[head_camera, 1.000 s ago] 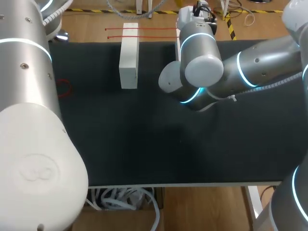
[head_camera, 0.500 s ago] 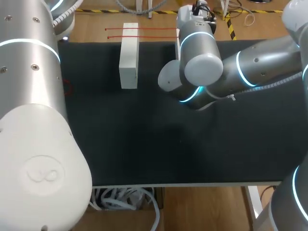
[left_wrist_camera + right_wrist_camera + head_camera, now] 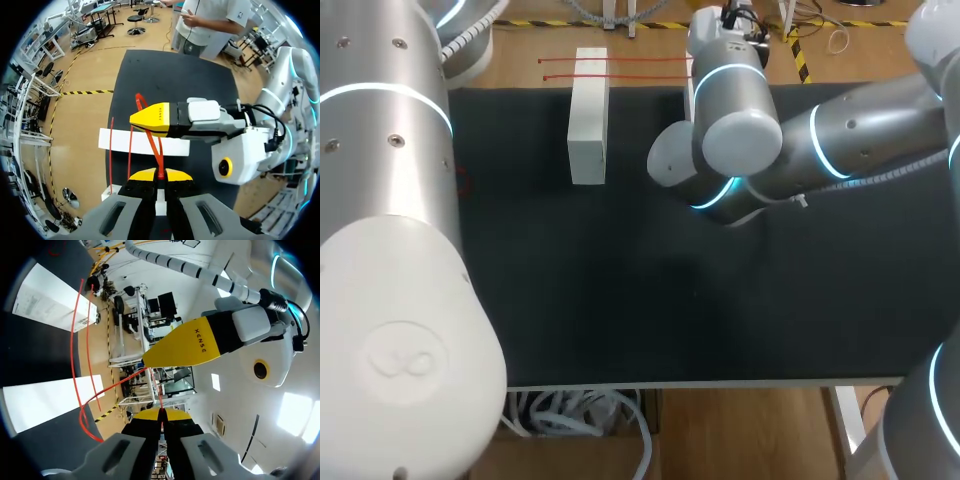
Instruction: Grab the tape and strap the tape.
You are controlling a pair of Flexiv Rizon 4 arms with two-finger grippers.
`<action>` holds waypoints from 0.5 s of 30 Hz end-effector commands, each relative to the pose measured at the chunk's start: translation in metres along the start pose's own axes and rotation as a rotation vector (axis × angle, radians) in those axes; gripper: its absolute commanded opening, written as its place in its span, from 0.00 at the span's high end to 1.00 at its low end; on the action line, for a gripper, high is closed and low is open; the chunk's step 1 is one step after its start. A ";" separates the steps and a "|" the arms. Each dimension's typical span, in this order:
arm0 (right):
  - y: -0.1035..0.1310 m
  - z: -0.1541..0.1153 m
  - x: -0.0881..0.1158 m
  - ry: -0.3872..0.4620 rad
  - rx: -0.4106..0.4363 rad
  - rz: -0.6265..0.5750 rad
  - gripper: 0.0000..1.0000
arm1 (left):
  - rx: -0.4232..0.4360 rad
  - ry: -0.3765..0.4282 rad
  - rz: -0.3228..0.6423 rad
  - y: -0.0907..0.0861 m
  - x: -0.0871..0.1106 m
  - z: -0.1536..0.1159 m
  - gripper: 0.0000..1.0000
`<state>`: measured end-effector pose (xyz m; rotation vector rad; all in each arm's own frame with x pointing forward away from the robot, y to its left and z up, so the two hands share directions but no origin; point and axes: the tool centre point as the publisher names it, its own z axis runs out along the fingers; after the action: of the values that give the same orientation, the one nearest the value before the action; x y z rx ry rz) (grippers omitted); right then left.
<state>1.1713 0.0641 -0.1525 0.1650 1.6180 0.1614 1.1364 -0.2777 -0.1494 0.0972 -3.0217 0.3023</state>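
The tape is a thin red strap. In the head view two strands of the red tape (image 3: 620, 59) run over the far end of a white box (image 3: 588, 120), toward my right arm (image 3: 740, 120). In the left wrist view my left gripper (image 3: 160, 174) is shut on the red tape (image 3: 153, 150), which rises across the white box (image 3: 145, 142); my right arm's yellow finger (image 3: 157, 119) sits just ahead. In the right wrist view my right gripper (image 3: 160, 415) is shut on the red tape (image 3: 73, 355), close under the left arm's yellow finger (image 3: 187, 347). Both grippers are hidden in the head view.
A black mat (image 3: 620, 280) covers the table. A second white box (image 3: 688, 100) shows partly behind my right arm; the right wrist view shows both white boxes (image 3: 45, 300) (image 3: 50, 397). My left arm (image 3: 390, 250) fills the near left. A red scrap (image 3: 462, 183) peeks out beside it.
My left arm has shifted slightly to the right in the head view, hiding more of the red scrap. The right arm has barely moved. Both grips are unchanged.
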 end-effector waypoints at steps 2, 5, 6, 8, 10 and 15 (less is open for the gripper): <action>-0.004 -0.006 0.000 0.012 0.038 0.056 1.00 | -0.044 0.015 -0.001 -0.004 -0.006 -0.004 1.00; -0.007 -0.007 0.002 0.023 0.067 0.090 1.00 | -0.044 0.015 -0.001 -0.004 -0.006 -0.004 1.00; -0.008 -0.007 0.003 0.022 0.072 0.096 1.00 | -0.044 0.015 -0.001 -0.004 -0.006 -0.004 1.00; -0.007 -0.008 0.003 0.025 0.082 0.122 1.00 | -0.044 0.015 -0.001 -0.004 -0.006 -0.004 1.00; -0.006 -0.009 0.003 0.021 0.084 0.125 1.00 | -0.044 0.015 -0.001 -0.004 -0.006 -0.004 1.00; -0.001 -0.004 0.002 -0.001 0.085 0.140 1.00 | -0.044 0.015 -0.001 -0.004 -0.006 -0.004 1.00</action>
<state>1.1640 0.0593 -0.1560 0.3393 1.6156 0.2063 1.1359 -0.2772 -0.1497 0.0955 -3.0250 0.2810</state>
